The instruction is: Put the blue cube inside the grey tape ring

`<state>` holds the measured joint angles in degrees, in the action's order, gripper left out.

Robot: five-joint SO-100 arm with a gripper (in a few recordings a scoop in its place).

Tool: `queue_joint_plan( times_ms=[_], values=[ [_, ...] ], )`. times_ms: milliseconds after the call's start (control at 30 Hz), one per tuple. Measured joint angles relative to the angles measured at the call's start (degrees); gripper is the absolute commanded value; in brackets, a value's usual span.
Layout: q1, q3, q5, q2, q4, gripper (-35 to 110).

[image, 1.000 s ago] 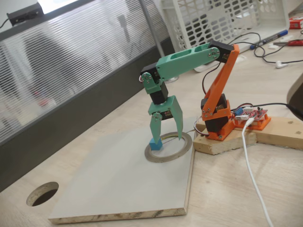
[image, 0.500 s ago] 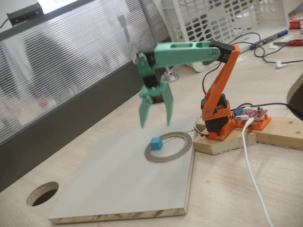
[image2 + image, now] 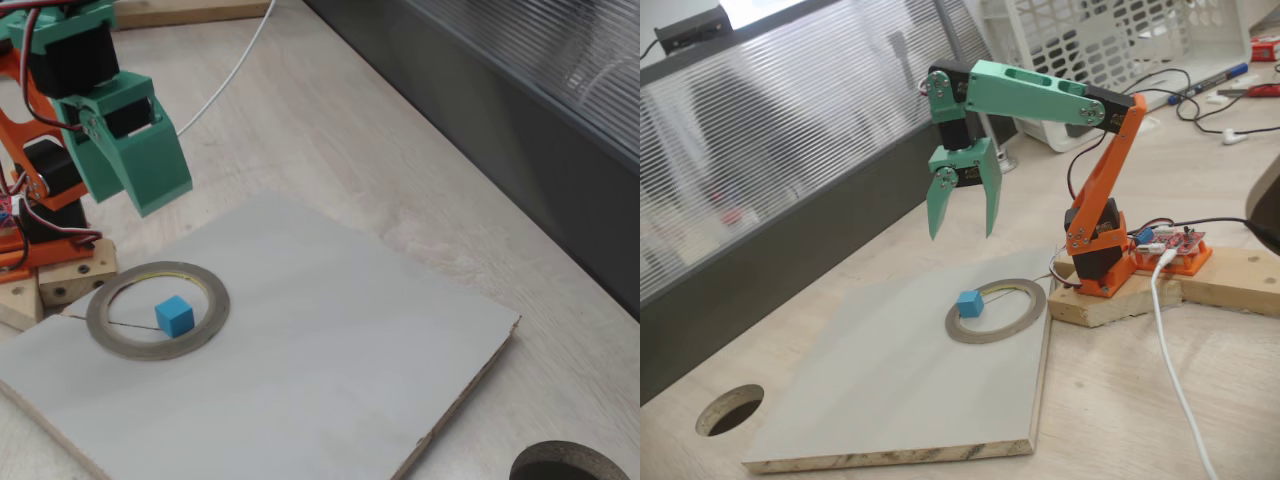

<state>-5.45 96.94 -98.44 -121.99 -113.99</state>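
Desk hole: the dark round cut-out (image 3: 730, 409) sits nearest the camera in a fixed view, well apart from everything else and no part of the job.
Board: the pale board (image 3: 870, 390) lies flat on the desk (image 3: 1140, 400) and carries both task things.
Blue cube: the blue cube (image 3: 174, 315) rests inside the hollow of the ring, close to its inner rim on one side; from the lower fixed view (image 3: 969, 304) it seems to overlap the band, so I cannot rule out that one edge sits on it.
Grey tape ring: the grey tape ring (image 3: 206, 325) lies flat on the board near the arm's base.
Gripper: the gripper (image 3: 960, 232) hangs above and behind the ring, jaws apart and holding nothing.
Progress: judged done or nearly so; the cube is released within the ring, and at most a check of its seating is left.
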Motion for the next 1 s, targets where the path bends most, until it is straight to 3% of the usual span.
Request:
queue_joint_plan(
  times_ms=[233, 533, 767, 1000],
  values=[
    [0.0, -0.5, 0.0, 0.0, 0.0, -4],
    [-0.7, -0.3, 0.1, 0.0, 0.0, 3],
    [-16.8, -0.3, 0.0, 0.2, 1.0, 3],
    [-19.2, -0.3, 0.1, 0.2, 6.9, 3]
  ],
)
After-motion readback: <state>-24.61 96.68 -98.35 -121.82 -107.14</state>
